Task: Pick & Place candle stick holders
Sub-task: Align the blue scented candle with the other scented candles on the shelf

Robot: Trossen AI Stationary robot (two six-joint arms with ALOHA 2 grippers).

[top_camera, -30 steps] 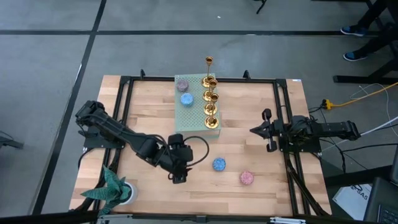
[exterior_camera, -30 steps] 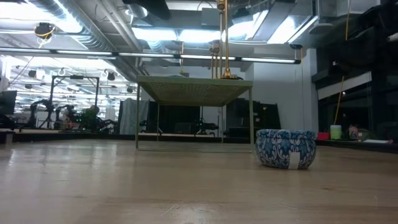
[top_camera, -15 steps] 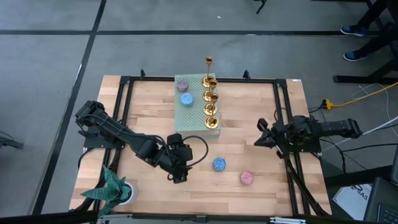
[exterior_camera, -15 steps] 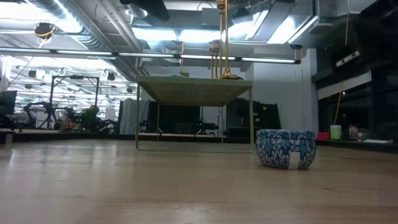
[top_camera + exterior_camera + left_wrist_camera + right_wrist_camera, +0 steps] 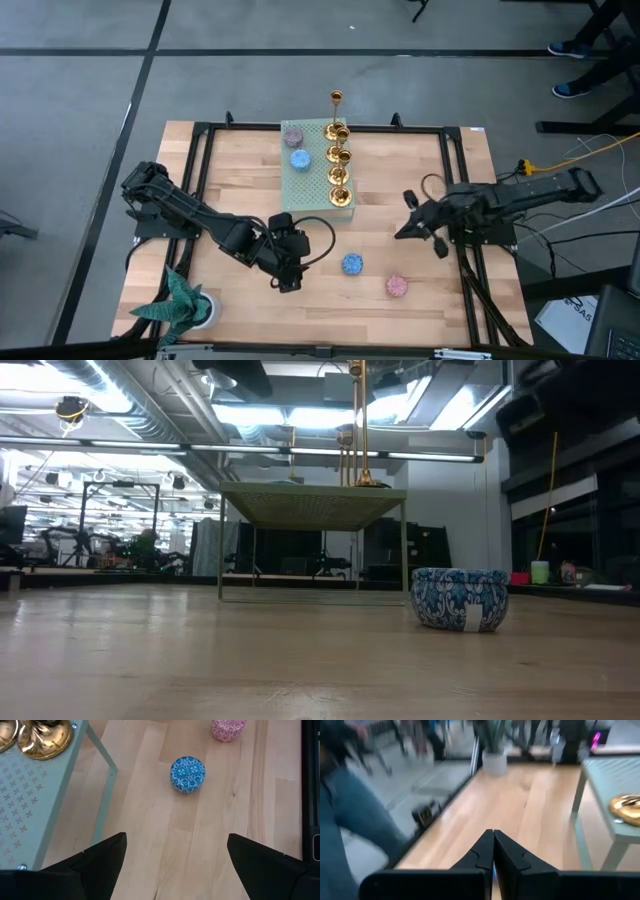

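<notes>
Several gold candle stick holders [image 5: 339, 160] stand in a row by their round bases on the right side of a small green stand [image 5: 312, 180]; the far one [image 5: 336, 100] is taller. The nearest base [image 5: 44, 737] shows in the left wrist view, and another base [image 5: 627, 802] in the right wrist view. My left gripper [image 5: 290, 278] hovers open over the near left of the table, near of the stand, with nothing between its fingers [image 5: 105, 862]. My right gripper [image 5: 402, 230] is shut on nothing over the table's right side.
A blue disc [image 5: 299, 158] and a pinkish disc [image 5: 293, 137] lie on the stand's left side. A blue patterned tin [image 5: 352, 264] and a pink one [image 5: 397, 286] sit on the wood near of the stand. A potted green plant [image 5: 180, 300] stands at the near left corner.
My right gripper has swung a little toward the near edge, its arm stretching out over the table. It has stayed shut.
</notes>
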